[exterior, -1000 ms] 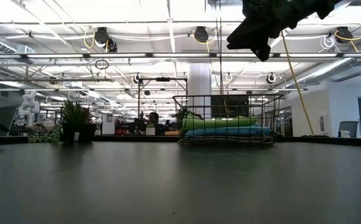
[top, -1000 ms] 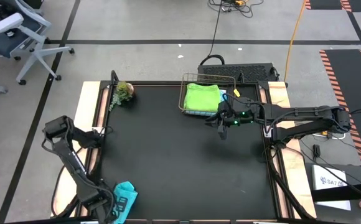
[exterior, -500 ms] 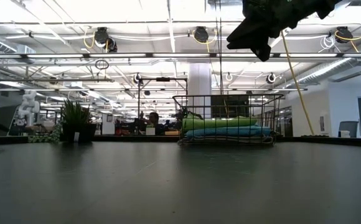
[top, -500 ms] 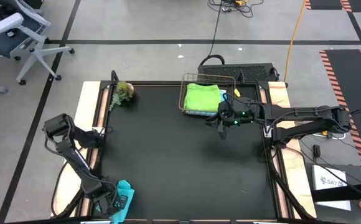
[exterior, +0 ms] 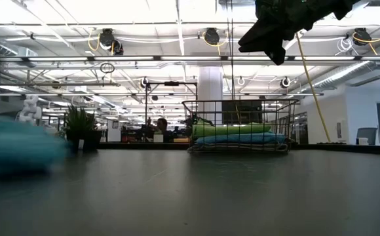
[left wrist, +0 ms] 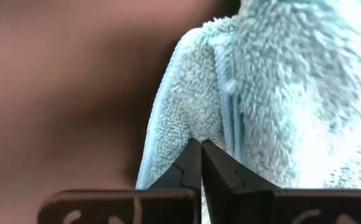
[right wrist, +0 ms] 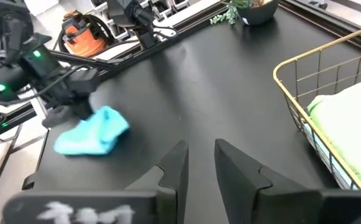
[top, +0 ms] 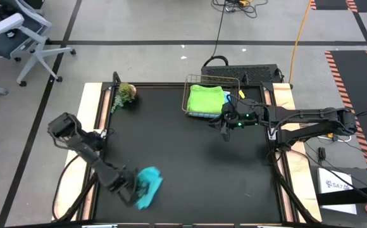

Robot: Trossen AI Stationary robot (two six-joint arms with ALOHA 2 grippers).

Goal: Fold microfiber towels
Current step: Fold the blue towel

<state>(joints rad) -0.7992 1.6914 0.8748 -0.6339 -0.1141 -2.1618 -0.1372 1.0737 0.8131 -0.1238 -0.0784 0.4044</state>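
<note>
Left gripper (top: 135,189), over the near-left part of the black table (top: 190,158), fingers (left wrist: 193,163) pressed together on a fold of the teal towel (top: 149,186). Towel bunched, trailing from the fingertips toward the table's middle, seen in the low view as a blurred teal mass (exterior: 16,145) at the left edge. In the left wrist view, fluffy pale-teal pile (left wrist: 274,93) directly ahead of the closed fingertips, with a stitched hem running up from the pinch point.

Right gripper (top: 224,130), hanging above the table just in front of the wire basket (top: 190,95), clear of the surface. Fingers (right wrist: 174,165) slightly parted, with a narrow gap between them and nothing held. Basket immediately beside and behind this gripper, its gold wire rim (right wrist: 305,62) close ahead in the right wrist view. Inside the basket: lime green towel (top: 206,99), folded, on top; sky blue towel (exterior: 242,139), folded, directly beneath it. Teal towel (right wrist: 93,132) well apart from the right gripper, across the table, at the tip of the left arm.

Small green plant (top: 126,94) at the far-left corner of the table, well apart from both grippers.
</note>
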